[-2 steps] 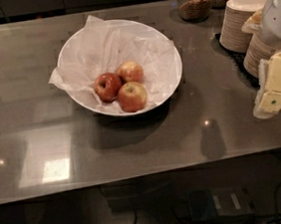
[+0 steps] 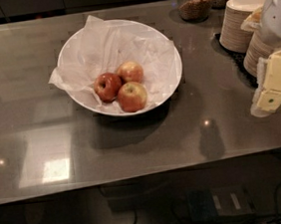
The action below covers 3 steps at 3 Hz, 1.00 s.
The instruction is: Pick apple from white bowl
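On the grey counter point(image 2: 26, 71), the white bowl point(image 2: 175, 80) sits left of centre, with crumpled tissue paper point(image 2: 103, 43) lining it and spilling over its left rim. Three apples lie touching one another in the near part of the bowl. The darkest red apple point(image 2: 107, 86) is leftmost. Just right of it is the front apple point(image 2: 132, 96), nearest the bowl's near rim. The paler back apple point(image 2: 131, 71) sits behind those two.

Right of the bowl and further back stands a glass jar point(image 2: 194, 1) of brown contents. Further right again are stacks of beige paper bowls point(image 2: 243, 18). The gripper point(image 2: 269, 98) is at the far right, well apart from the bowl and just in front of those stacks. It hangs above the counter with nothing visibly in it. It is open.

The coming move turns on one relation: the apples lie well to the left of the gripper and below it, across bare counter. By my judgement the reach must travel leftward over the bowl's right rim. The front apple looks like the nearest and least hemmed-in target from that side.
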Each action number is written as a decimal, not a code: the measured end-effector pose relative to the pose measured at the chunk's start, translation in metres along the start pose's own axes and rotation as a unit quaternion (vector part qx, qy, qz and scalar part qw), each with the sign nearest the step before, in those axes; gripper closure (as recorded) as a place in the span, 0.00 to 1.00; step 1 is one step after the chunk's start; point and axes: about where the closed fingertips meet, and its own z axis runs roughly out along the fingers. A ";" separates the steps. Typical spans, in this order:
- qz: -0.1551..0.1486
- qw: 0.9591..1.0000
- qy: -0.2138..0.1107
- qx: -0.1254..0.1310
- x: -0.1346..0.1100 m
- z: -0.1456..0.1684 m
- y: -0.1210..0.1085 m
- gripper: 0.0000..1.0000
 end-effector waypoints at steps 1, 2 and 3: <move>-0.004 1.000 -0.017 0.003 -0.008 0.001 -0.002 0.00; -0.033 0.995 -0.091 -0.004 -0.042 0.009 -0.011 0.00; -0.079 0.985 -0.151 -0.028 -0.080 0.021 -0.016 0.00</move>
